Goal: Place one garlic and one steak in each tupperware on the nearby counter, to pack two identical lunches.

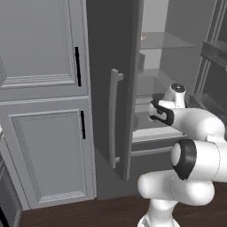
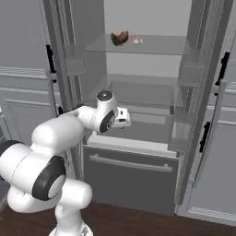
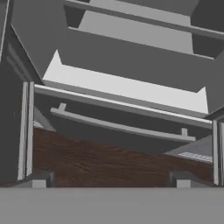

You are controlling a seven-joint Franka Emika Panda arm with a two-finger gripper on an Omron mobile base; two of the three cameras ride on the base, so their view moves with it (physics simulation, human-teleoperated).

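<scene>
Grey fridge doors stand open, and on the upper glass shelf [image 2: 156, 44] inside lie a dark brown-red steak [image 2: 120, 38] and, just beside it to the right, a pale garlic [image 2: 137, 41] bulb. Well below them the white arm reaches into the fridge at the level of the lower shelf, above the freezer drawer [image 2: 131, 171]. Its tool [image 3: 110, 183] is released, fingertips [image 3: 39, 183] set wide apart, grasping nothing.
</scene>
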